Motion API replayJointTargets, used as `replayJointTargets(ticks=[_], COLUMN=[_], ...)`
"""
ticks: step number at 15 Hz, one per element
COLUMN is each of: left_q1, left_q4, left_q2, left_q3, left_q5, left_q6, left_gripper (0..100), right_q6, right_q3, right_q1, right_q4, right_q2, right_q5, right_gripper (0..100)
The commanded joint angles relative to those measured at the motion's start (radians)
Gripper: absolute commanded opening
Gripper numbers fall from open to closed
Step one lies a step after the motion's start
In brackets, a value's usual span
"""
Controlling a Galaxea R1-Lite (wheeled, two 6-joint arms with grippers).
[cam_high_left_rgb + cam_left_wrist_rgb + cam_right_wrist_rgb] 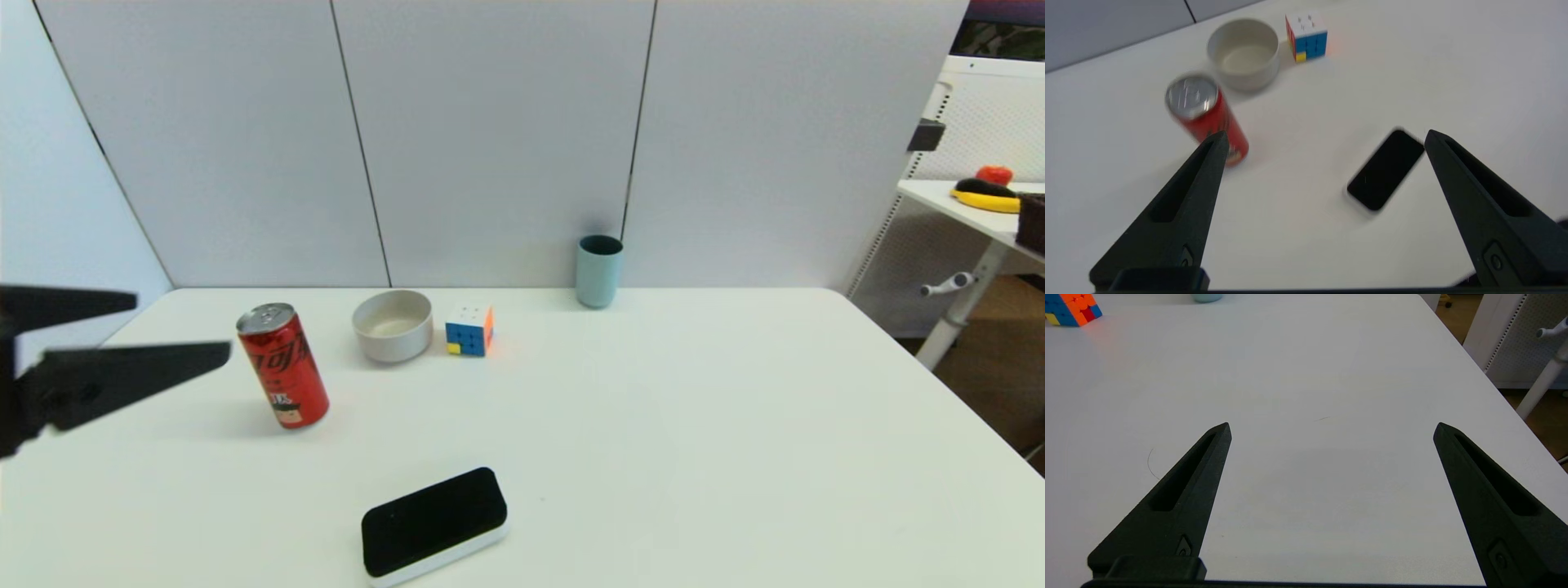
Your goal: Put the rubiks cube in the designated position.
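Sitting beside the white bowl (392,325), the rubiks cube (469,330) rests untouched; left gripper (184,331) spread wide.

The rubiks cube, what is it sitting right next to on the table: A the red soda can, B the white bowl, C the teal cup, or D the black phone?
B: the rubiks cube stands on the tabletop just beside the white bowl, with only a narrow gap between them; the red soda can, teal cup and black phone are all farther off.
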Motion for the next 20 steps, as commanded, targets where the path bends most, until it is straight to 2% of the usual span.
replayJointTargets(ticks=[1, 3, 7, 10, 12, 15, 20], left_q1=[0.162, 0.260, 0.397, 0.407, 0.450, 0.500, 0.492], left_q4=[-0.004, -0.073, -0.308, -0.438, -0.446, -0.440, -0.461], left_q2=[-0.553, -0.608, -0.657, -0.659, -0.662, -0.817, -0.941], left_q3=[0.387, 0.457, 0.588, 0.686, 0.687, 0.799, 1.011], left_q5=[-0.017, -0.068, -0.075, -0.111, -0.121, -0.161, -0.074], left_q6=[0.013, 0.010, 0.013, 0.056, 0.059, 0.056, 0.063], left_gripper=[100, 100, 100, 100, 100, 100, 100], right_q6=[-0.001, 0.000, 0.000, 0.000, -0.001, -0.001, 0.000], right_q3=[0.000, 0.000, 0.000, 0.000, 0.000, 0.000, 0.000], right_q1=[0.000, 0.000, 0.000, 0.000, 0.000, 0.000, 0.000], right_q4=[0.000, 0.000, 0.000, 0.000, 0.000, 0.000, 0.000], right_q2=[0.001, 0.001, 0.001, 0.001, 0.001, 0.001, 0.001], right_q5=[0.000, 0.000, 0.000, 0.000, 0.000, 0.000, 0.000], right_gripper=[100, 100, 100, 100, 100, 100, 100])
